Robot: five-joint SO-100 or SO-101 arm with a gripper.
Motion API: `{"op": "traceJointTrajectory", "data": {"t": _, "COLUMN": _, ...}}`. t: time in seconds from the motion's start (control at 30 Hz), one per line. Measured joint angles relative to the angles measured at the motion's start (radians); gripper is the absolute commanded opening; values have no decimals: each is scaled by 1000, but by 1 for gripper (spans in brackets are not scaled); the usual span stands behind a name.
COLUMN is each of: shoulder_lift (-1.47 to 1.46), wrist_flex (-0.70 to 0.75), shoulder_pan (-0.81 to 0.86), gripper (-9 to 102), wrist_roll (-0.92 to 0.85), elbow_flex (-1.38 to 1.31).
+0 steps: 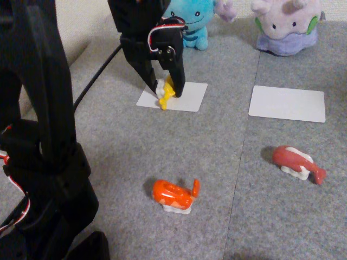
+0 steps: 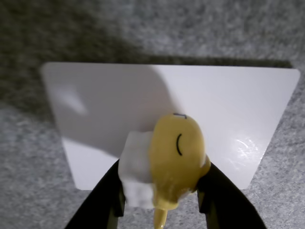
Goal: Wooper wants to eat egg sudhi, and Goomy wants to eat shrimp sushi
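Observation:
My gripper (image 1: 165, 89) is shut on the egg sudhi (image 1: 166, 92), a yellow topping on white rice, holding it on its side just above a white card (image 1: 190, 97). In the wrist view the egg sudhi (image 2: 176, 157) sits between the black fingers (image 2: 102, 200) over the same card (image 2: 228, 105). Wooper (image 1: 191, 21), the blue plush, stands behind that card. Goomy (image 1: 287, 24), the lilac plush, stands at the back right behind a second white card (image 1: 287, 103). The shrimp sushi (image 1: 174, 196), orange with an upturned tail, lies on the grey mat in front.
A pink-red toy sushi (image 1: 298, 162) lies at the right on the mat. The arm's black base and links (image 1: 38, 135) fill the left side. A black cable (image 1: 97, 76) runs across the mat toward the gripper.

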Motion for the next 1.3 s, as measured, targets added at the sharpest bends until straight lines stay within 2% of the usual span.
{"op": "traceJointTrajectory", "data": {"t": 0.13, "shoulder_lift": -29, "wrist_flex": -2, "shoulder_pan": 29, "gripper": 11, "wrist_roll": 0, "elbow_flex": -14}}
{"op": "traceJointTrajectory", "data": {"t": 0.4, "shoulder_lift": -54, "wrist_flex": -28, "shoulder_pan": 72, "gripper": 35, "wrist_roll": -2, "elbow_flex": -28}}
{"op": "traceJointTrajectory", "data": {"t": 0.7, "shoulder_lift": -29, "wrist_flex": 6, "shoulder_pan": 52, "gripper": 37, "wrist_roll": 0, "elbow_flex": -26}}
{"op": "traceJointTrajectory", "data": {"t": 0.87, "shoulder_lift": 95, "wrist_flex": 112, "shoulder_pan": -44, "gripper": 37, "wrist_roll": 6, "elbow_flex": -25}}
{"op": "traceJointTrajectory", "data": {"t": 1.03, "shoulder_lift": 282, "wrist_flex": 279, "shoulder_pan": -144, "gripper": 37, "wrist_roll": -3, "elbow_flex": -26}}
{"op": "traceJointTrajectory", "data": {"t": 1.17, "shoulder_lift": 414, "wrist_flex": 449, "shoulder_pan": -229, "gripper": 37, "wrist_roll": -137, "elbow_flex": -25}}
{"op": "traceJointTrajectory", "data": {"t": 1.3, "shoulder_lift": 528, "wrist_flex": 563, "shoulder_pan": -212, "gripper": 37, "wrist_roll": -287, "elbow_flex": -26}}
